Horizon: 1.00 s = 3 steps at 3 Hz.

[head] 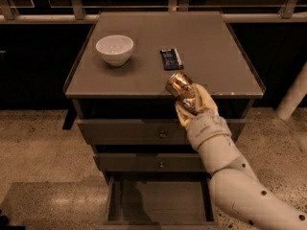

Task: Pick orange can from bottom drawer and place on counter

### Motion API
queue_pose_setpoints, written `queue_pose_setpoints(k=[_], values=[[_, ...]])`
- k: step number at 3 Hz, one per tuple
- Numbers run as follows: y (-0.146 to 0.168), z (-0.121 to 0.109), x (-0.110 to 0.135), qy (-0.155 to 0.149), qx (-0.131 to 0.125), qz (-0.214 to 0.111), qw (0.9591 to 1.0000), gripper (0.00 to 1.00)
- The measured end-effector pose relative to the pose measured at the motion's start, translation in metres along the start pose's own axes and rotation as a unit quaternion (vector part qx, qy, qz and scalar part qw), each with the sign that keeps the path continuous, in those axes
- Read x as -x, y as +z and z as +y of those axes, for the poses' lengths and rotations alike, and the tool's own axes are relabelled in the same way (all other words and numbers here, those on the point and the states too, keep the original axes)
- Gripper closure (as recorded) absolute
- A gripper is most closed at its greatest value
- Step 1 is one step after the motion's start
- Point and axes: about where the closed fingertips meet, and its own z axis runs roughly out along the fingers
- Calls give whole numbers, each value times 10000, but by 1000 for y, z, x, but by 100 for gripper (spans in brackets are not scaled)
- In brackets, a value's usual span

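Note:
My gripper (188, 98) is shut on the orange can (182, 90), a shiny orange-gold can held tilted, its silver end pointing up and left. It hangs in front of the counter's front edge, just over its chipped rim. The counter (211, 47) is the flat grey-brown top of the drawer cabinet. The bottom drawer (158, 202) stands pulled open below, its flat floor bare. My white arm (230, 176) reaches up from the lower right and hides the drawer's right side.
A white bowl (114, 49) stands on the counter's left part. A flat dark blue packet (171, 58) lies near its middle, just behind the can. Two upper drawers with small knobs (162, 134) are shut. A railing runs behind the cabinet.

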Motion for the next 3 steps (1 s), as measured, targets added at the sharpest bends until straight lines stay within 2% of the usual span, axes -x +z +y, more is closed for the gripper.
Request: queue_pose_setpoints(k=[2,3], values=[[30,-27,12,-454,431,24,9980,100],[44,-33,6,-563,758,241,9952,100]])
